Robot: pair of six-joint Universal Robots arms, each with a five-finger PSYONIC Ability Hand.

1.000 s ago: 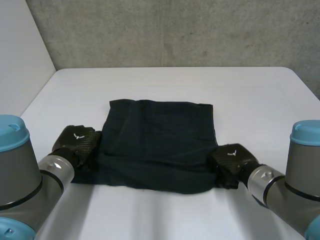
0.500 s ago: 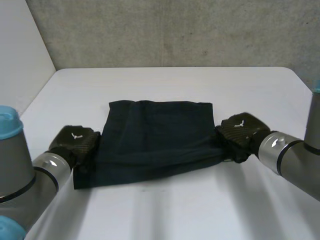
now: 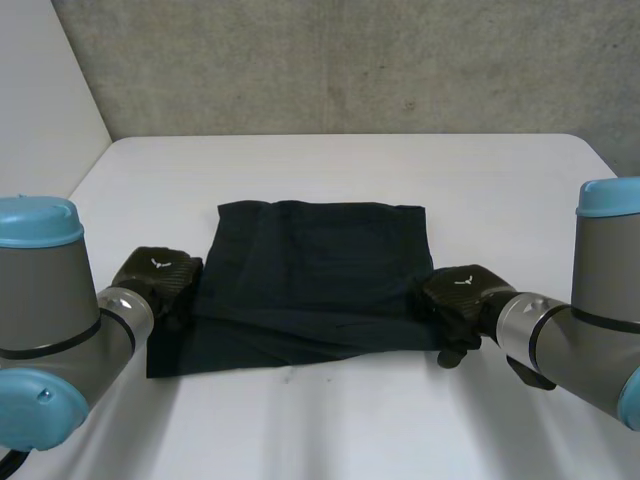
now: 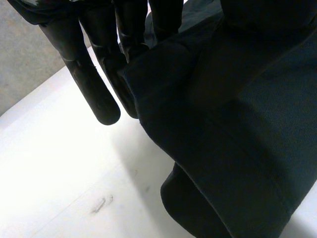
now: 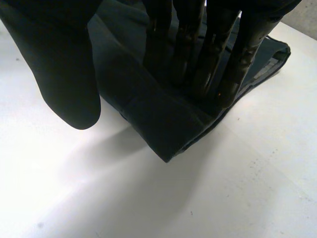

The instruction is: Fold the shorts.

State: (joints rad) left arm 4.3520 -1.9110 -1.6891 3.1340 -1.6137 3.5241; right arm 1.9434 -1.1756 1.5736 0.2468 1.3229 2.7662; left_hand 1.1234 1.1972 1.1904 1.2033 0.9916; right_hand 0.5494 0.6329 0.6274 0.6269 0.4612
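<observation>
Table: a white matte table [image 3: 330,170] runs back to the wall at 12 o'clock. Faint scuff marks [image 4: 101,204] sit on it near the left hand's fingertips.
Room: a rough grey concrete wall [image 3: 350,60] stands behind the table, and a plain white panel [image 3: 40,100] closes the side at 10 o'clock.
Shorts: the dark shorts [image 3: 310,280] lie in the middle of the table as a folded rectangle (the 6 o'clock edge slopes lower toward its 8 o'clock corner).
Left hand: the left hand [image 3: 155,278] is at 8 o'clock of the shorts, on their side edge just up from the near corner. Its wrist view shows straight fingers [image 4: 91,74] with the cloth drawn up against them and lifted off the table, a shadow under the fold. It is pinching the shorts.
Right hand: the right hand [image 3: 462,300] is at the 4 o'clock corner. Its straight fingers [image 5: 237,59] rest flat on the doubled edge, and the thumb [image 5: 59,74] hangs over bare table, off the cloth. The hand is relaxed and grasps nothing.
Arms: the left arm [image 3: 50,330] comes in at 8 o'clock and the right arm [image 3: 590,320] at 4 o'clock.
Hard to make out: waistband and leg openings cannot be told apart from above. On the left hand's thumb side, dark cloth and dark hand merge. The arms cut off the table's near corners.
</observation>
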